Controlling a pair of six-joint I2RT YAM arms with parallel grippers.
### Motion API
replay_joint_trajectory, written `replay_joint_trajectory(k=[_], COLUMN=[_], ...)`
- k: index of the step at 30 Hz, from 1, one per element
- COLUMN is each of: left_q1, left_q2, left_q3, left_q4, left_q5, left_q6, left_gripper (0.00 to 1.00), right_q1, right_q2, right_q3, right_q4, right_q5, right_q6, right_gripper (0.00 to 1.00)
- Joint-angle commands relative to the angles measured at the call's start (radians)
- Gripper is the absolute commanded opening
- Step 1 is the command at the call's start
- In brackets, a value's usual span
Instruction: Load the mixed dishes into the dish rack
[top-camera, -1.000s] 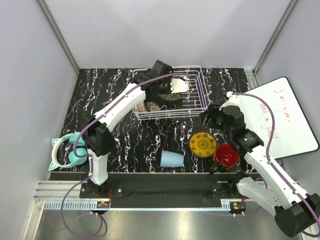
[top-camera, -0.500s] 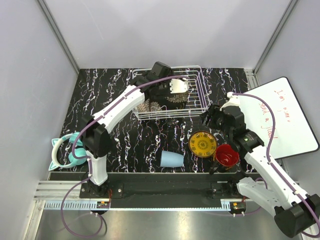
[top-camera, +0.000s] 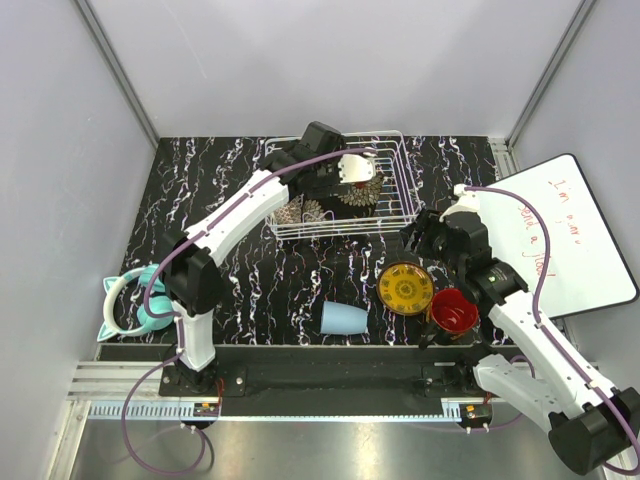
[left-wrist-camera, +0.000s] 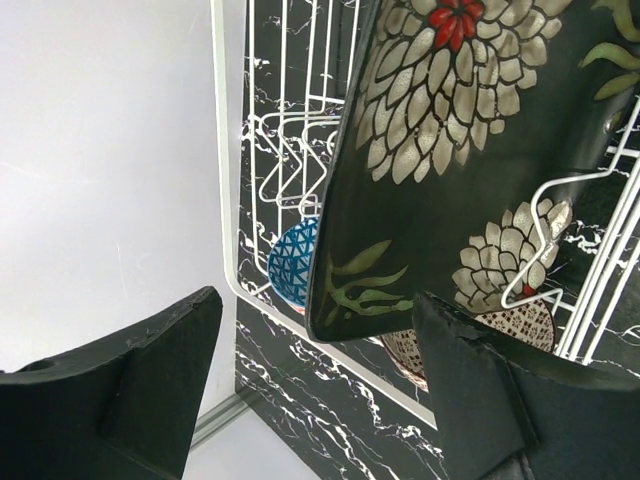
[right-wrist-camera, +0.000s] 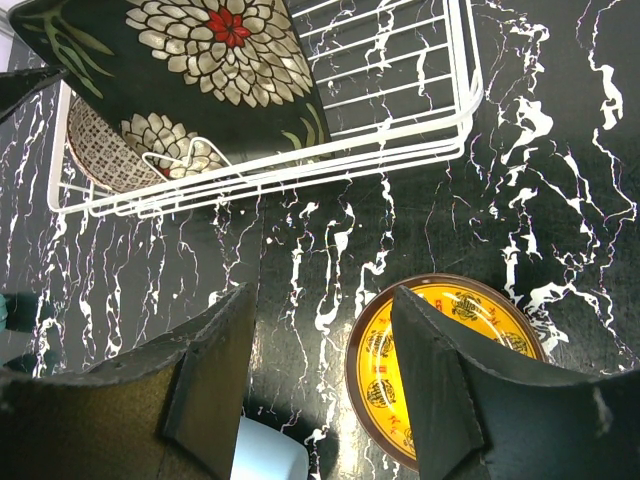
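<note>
Nearest to the arm bases, three dishes are on the table and not yet loaded. The light-blue cup (top-camera: 345, 319) lies on its side, with its long axis roughly across the table. The red-inside mug (top-camera: 453, 311) stands to the right of it, and the yellow plate (top-camera: 405, 286) lies flat, touching or almost touching the mug. The right gripper (right-wrist-camera: 322, 305) hangs just behind the yellow plate with its fingers spread and nothing between them. In its wrist view the plate lies low and to the right, so I judge that this arm has to go back toward its own base and down. It is clearly the nearer arm for this plate. Further away is the dish rack (right-wrist-camera: 380, 152). The black square plate (left-wrist-camera: 470, 150) leans on its edge among the wires, and the beige bowl (right-wrist-camera: 100, 150) and the blue bowl (left-wrist-camera: 290, 265) sit beside it. The left gripper (left-wrist-camera: 318, 300) is over the rack with its fingers wide apart. The corner of the black plate shows between them, but they do not pinch it.
</note>
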Motion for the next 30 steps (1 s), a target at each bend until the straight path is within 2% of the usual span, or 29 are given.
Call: replay_joint_trajectory(k=[1,9,12,20,30], left_q1=[0.021,0.14,0.164,0.133,0.116], left_q2=[-0.053,-0.043,-0.027,0.033,0.022], left_q3=[0.019,0.1,0.114,0.157,0.146], left_q4=[0.067,0.279,0.307,0.27,0.229], left_q5=[-0.032,-0.056,-0.044,0.034,0.1], left_q6=[-0.039,-0.203,-0.232,-0.304,-0.333], left_gripper=[0.83,0.81,0.82,0.82,0.86], right_q1=[-0.009,-0.009,-0.012,-0.013,-0.013], right_q2=[0.001,0.055,0.085,0.102,0.13], right_q3=[0.022,0.045,0.061,0.058,0.059], right_q4=[0.006,0.006,0.011,0.011,0.014], right_q5=[0.013,0.027,0.024,0.014,0.024], right_q6=[-0.002,-0.025,-0.034,-0.02,-0.013], right_gripper=[0.65,0.68,0.68,0.68,0.68])
